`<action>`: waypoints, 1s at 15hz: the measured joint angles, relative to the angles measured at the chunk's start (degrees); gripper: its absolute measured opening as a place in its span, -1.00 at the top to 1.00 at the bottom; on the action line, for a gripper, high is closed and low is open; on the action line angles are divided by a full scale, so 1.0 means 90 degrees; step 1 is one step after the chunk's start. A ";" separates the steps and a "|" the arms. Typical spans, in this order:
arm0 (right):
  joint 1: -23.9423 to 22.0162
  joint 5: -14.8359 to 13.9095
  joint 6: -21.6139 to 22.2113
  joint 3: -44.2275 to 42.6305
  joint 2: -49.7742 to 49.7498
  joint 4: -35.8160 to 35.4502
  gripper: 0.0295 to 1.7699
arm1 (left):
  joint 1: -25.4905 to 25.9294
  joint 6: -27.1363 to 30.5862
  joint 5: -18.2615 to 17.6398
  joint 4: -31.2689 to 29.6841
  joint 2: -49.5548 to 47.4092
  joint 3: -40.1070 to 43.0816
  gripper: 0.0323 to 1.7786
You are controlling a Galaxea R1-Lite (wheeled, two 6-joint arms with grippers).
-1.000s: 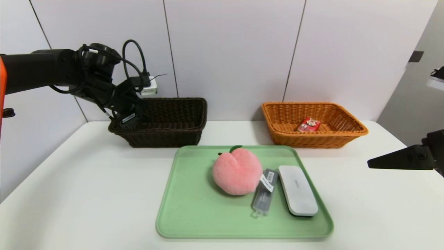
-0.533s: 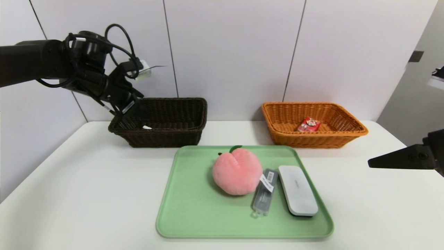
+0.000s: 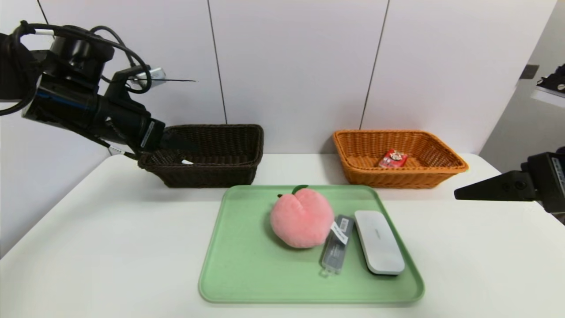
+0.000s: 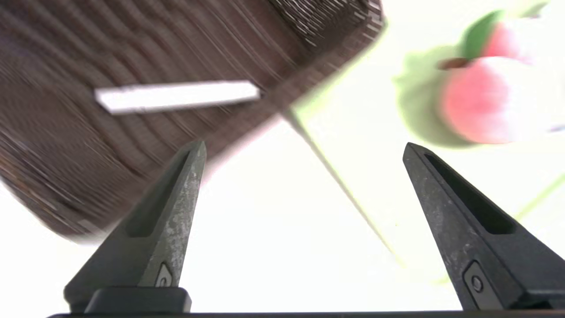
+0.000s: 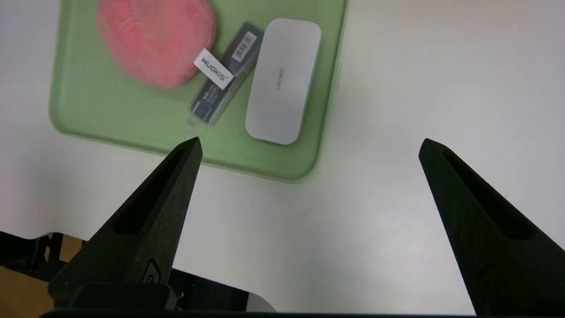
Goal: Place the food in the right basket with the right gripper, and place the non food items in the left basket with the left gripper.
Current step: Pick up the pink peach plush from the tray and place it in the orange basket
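In the head view, the left gripper (image 3: 178, 143) had pulled back leftward at the dark basket (image 3: 201, 174) since the earlier frame, the marker (image 3: 187, 162) lying inside, while the red carton (image 3: 393, 158) sat in the orange basket (image 3: 404, 180) and the peach (image 3: 302, 218), grey case (image 3: 337, 244) and white case (image 3: 379, 243) lay on the green tray (image 3: 247, 269). The left wrist view showed that gripper spread and holding nothing! The right wrist view had the right gripper (image 5: 310, 148) wide apart and unladen near the tray, with "HUGKIS" readable on the peach's white tag (image 5: 214, 69) and a barcode on the grey case.

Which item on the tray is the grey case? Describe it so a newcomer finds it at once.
On the green tray, look between the pink plush peach and the white rounded case. The grey case is the narrow one with a barcode label, unlike its plain white neighbour.
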 joint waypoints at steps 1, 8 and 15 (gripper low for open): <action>0.0077 0.0003 -0.0008 -0.0007 0.0085 -0.0199 -0.92 | -0.0070 -0.0450 -0.0001 0.0009 -0.0270 0.0316 -0.79; 0.1005 -0.0098 -0.0054 -0.0521 0.1234 -0.0658 -0.92 | -0.0779 -0.1887 0.0130 -0.0061 -0.1742 0.2193 -0.86; 0.1799 -0.0400 -0.0024 -0.0962 0.2549 -0.1604 -0.92 | -0.1513 -0.2496 0.1540 -0.0098 -0.2121 0.2656 -0.89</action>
